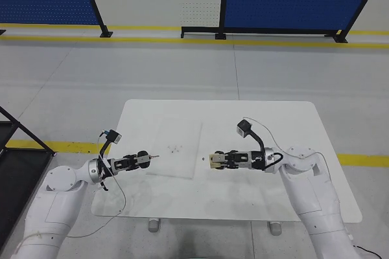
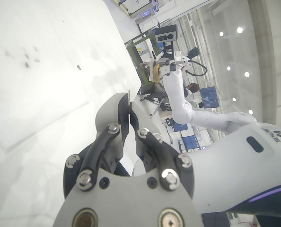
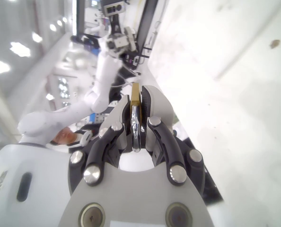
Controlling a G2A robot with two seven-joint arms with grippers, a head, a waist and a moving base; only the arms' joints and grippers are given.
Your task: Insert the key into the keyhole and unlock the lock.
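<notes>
My left gripper (image 1: 144,157) hovers over the left part of the white table (image 1: 279,123), shut on a thin metal key (image 1: 155,156) whose tip points toward the other arm. In the left wrist view the key (image 2: 129,96) shows edge-on between the closed fingers of the gripper (image 2: 129,105). My right gripper (image 1: 219,159) faces it from the right, shut on a brass padlock (image 1: 211,160). The right wrist view shows the brass body (image 3: 135,90) clamped between the pads and the silver shackle (image 3: 135,124) lying back toward the palm. A wide gap separates key and padlock (image 2: 157,72).
A pale translucent mat (image 1: 181,133) lies flat on the table between and behind the two grippers, with a few dark specks (image 1: 175,147) on it. A tiny brown speck (image 1: 203,157) sits near its right edge. A black frame (image 1: 13,129) stands off the table's left side.
</notes>
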